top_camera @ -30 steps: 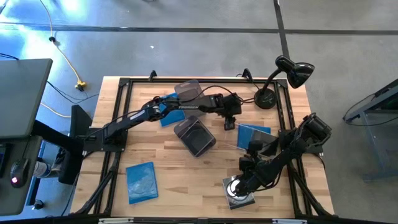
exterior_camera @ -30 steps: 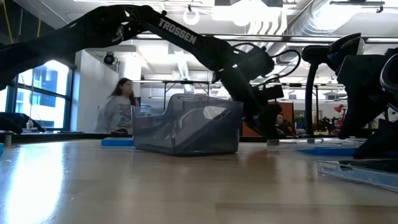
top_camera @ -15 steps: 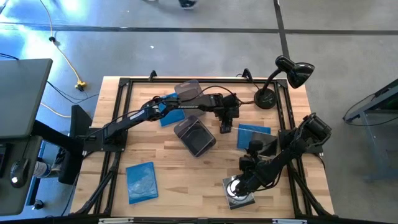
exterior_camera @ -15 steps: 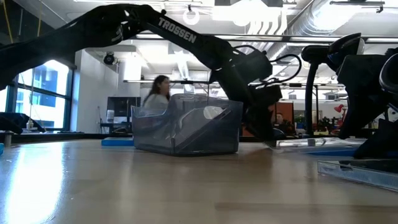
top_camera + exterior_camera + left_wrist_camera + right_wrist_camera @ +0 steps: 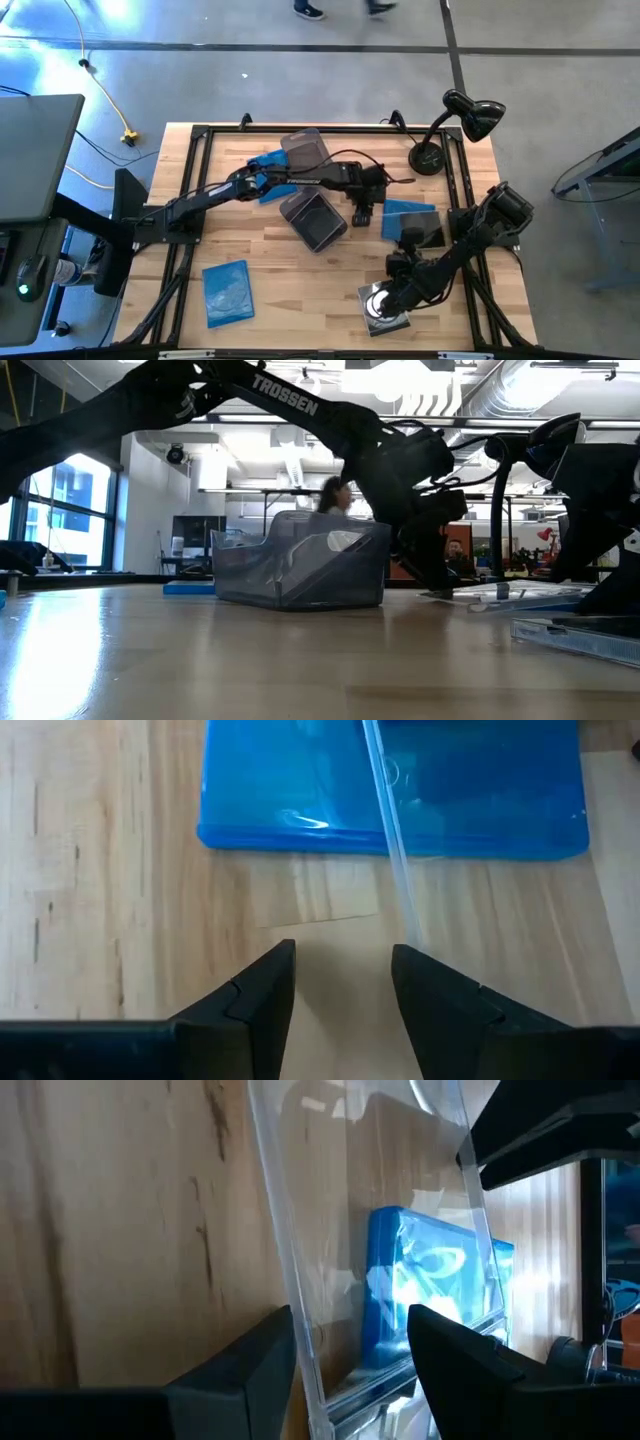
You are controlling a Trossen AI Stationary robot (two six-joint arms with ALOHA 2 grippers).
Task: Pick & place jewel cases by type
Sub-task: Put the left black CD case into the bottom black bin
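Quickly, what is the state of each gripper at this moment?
Left gripper: open, empty, beside a blue jewel case.
Right gripper: open, holding nothing, over a clear case.

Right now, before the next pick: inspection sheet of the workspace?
Surface: wooden table, black frame around it.
Job's things: blue jewel case near the front left; blue jewel case ahead of the left hand; a third blue case partly under the left arm; disc case under the right hand.
Clutter: two grey tubs, desk lamp.
Hands: left hand open; right hand open.
Cables: yellow cable on floor.
Surroundings: person's feet passing.
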